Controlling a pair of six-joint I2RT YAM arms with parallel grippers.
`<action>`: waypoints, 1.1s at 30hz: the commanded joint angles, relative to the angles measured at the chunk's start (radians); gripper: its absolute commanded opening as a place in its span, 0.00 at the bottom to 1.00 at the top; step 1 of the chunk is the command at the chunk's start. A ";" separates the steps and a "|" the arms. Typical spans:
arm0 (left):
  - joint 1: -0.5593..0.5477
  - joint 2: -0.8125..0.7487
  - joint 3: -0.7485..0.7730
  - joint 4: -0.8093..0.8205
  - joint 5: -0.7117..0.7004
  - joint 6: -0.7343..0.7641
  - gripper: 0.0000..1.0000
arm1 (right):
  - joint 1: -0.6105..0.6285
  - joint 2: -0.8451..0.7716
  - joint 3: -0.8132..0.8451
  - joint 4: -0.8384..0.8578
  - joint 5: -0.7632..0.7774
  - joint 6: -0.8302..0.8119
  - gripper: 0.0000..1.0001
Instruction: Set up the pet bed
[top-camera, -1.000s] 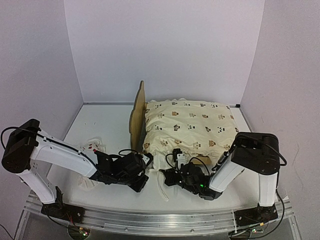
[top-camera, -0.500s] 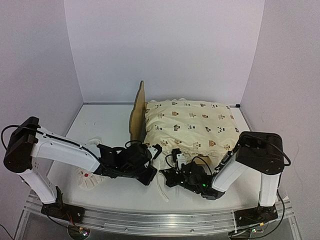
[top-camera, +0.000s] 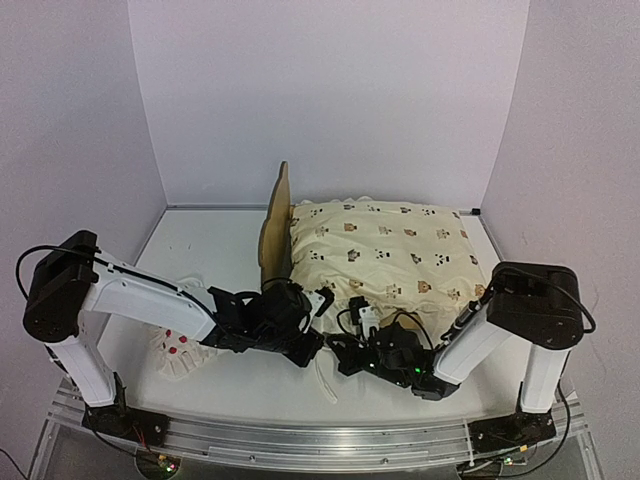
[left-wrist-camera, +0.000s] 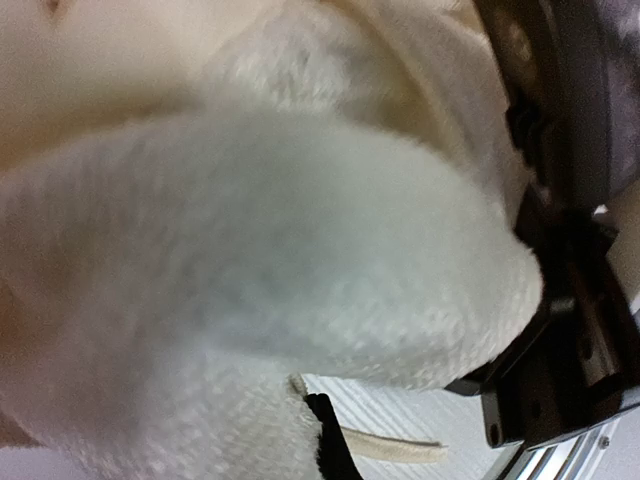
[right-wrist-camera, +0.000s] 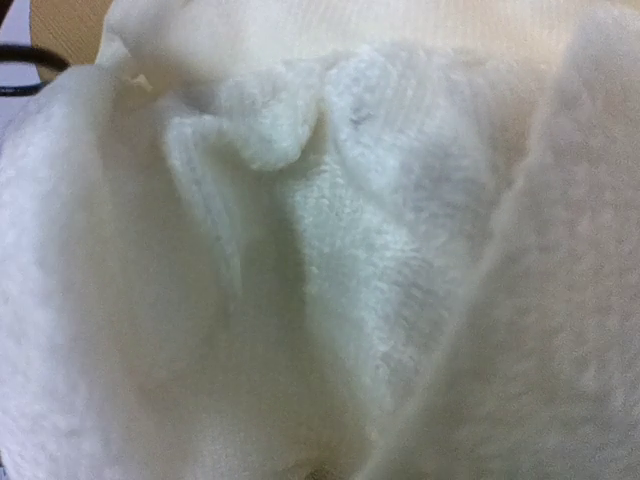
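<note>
Animal-print quilt (top-camera: 380, 250) drapes the pet bed (top-camera: 275, 225); pillow (top-camera: 178, 352) not yet placed, lying on the table (top-camera: 210, 250); left end effector (top-camera: 305, 342) and right end effector (top-camera: 345, 355) both closed narrow at the hem

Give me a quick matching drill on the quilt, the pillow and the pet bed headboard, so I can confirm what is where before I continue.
Things:
1. quilt
2. pillow
3. pet bed headboard

Descriptions:
A. pale wood, standing upright left of the bedding
B. cream with small animal prints, spread out centre-right
C. white with red dots, lying near left on the table

Pairs: 1-B, 2-C, 3-A
</note>
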 joint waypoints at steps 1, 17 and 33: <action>0.015 -0.011 0.038 0.110 0.043 0.018 0.00 | -0.002 -0.047 -0.014 0.022 -0.047 -0.028 0.04; 0.038 0.024 0.022 0.140 0.059 0.031 0.00 | -0.002 -0.132 -0.132 0.021 -0.080 -0.145 0.30; 0.044 0.011 0.003 0.146 0.067 0.044 0.00 | -0.001 -0.064 -0.098 -0.004 0.196 -0.326 0.14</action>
